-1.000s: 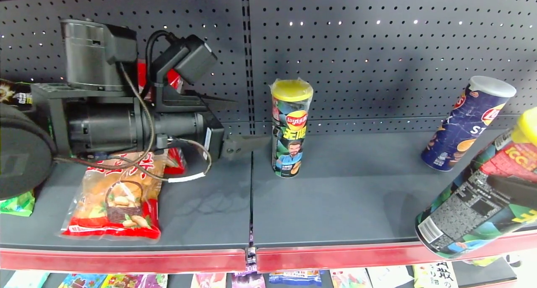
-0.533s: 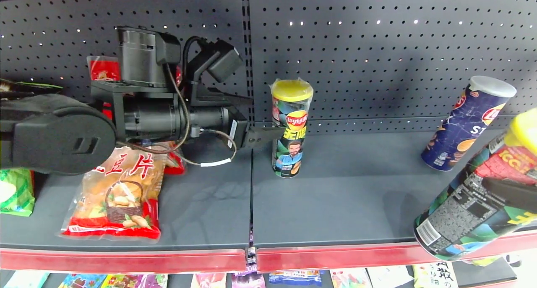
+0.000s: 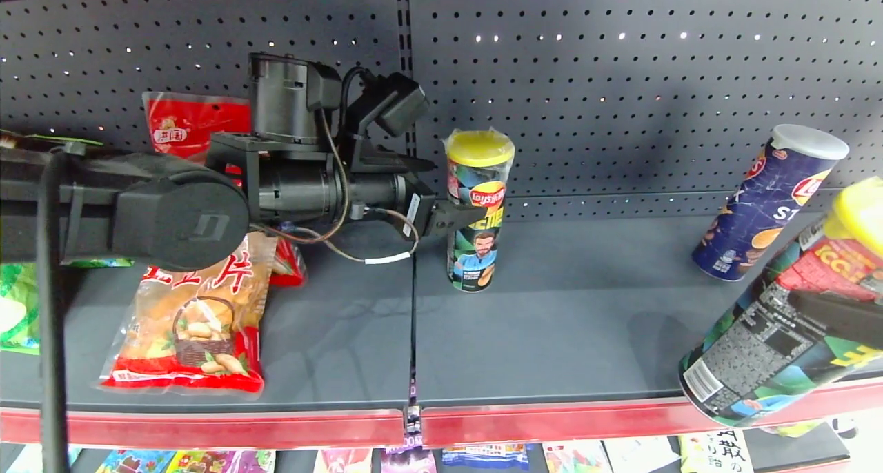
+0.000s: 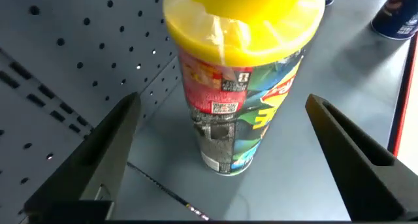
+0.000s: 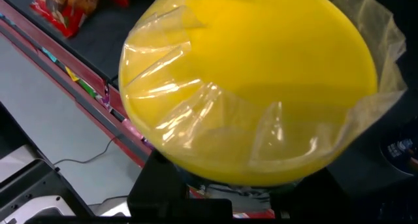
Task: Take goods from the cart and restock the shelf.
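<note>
A green snack bag [image 3: 15,307] sits at the far left end of the shelf [image 3: 566,335]. Just right of it, a bag of peanuts [image 3: 196,321] lies flat near the shelf's red front edge [image 3: 207,428]. Behind it a red packet [image 3: 196,123] stands against the pegboard back panel [image 3: 621,80], partly hidden by the left arm, which stretches across from the left above the peanuts.

The left claw [image 3: 459,187] is level with the middle of the standing chip can [image 3: 478,211]. This can has a yellow lid and stands upright far back on the shelf, near the panel and just right of the shelf's centre seam. In the left wrist view the claw [image 4: 223,101] is spread wide, with its fingers [image 4: 104,165] on either side of the can [image 4: 241,87] and a clear gap on each side, so it grips nothing.

Farther right a blue chip can [image 3: 766,204] with a pale lid rests on the shelf. It is tilted, with its top toward the right.

At the near right edge, the right claw [image 3: 831,314] is clamped around the held chip can [image 3: 766,335], a second yellow-lidded one. This can is tilted, with its base hanging over the red front edge and its lid up and to the right. In the right wrist view its lid [image 5: 251,87], under loose clear wrap, sits close to the camera.

Packets [image 3: 483,456] line the lower shelf.
</note>
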Controlling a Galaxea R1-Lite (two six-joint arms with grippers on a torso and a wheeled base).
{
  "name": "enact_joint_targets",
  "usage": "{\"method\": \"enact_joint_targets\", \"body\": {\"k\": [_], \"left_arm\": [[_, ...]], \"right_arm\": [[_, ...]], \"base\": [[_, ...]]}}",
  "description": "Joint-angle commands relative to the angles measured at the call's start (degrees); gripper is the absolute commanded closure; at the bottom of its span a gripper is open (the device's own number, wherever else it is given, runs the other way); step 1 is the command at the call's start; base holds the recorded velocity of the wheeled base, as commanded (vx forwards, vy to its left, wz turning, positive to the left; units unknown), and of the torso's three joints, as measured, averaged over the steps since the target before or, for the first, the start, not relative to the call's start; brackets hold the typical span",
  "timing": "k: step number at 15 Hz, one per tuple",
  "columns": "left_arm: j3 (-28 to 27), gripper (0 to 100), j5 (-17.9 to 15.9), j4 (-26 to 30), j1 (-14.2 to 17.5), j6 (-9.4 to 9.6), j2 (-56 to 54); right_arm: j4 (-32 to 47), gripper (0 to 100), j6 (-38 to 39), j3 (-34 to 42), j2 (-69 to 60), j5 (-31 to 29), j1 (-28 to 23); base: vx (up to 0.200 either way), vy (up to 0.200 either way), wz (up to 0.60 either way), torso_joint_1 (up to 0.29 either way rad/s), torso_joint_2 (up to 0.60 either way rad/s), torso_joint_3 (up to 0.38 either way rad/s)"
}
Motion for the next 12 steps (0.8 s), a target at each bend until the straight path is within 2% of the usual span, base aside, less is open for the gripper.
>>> {"method": "enact_joint_targets", "body": {"k": [1,7,12], "left_arm": [[-1.63,0,0.38,0.07,-0.73,-0.02,1.35],[-6.90,0,2.67,0.07,-1.44,-0.19,5.04],[-8.13,0,3.63,0.07,-2.84,-0.45,6.27]], "right_arm": [[0.02,100,-0.04,0.04,0.23,0.01,0.03],[0.02,100,-0.04,0.04,0.23,0.01,-0.50],[0.02,100,-0.04,0.04,0.32,0.01,-0.76]], "base": [[0.000,0.000,0.00,0.000,0.00,0.000],[0.000,0.000,0.00,0.000,0.00,0.000],[0.000,0.000,0.00,0.000,0.00,0.000]]}}
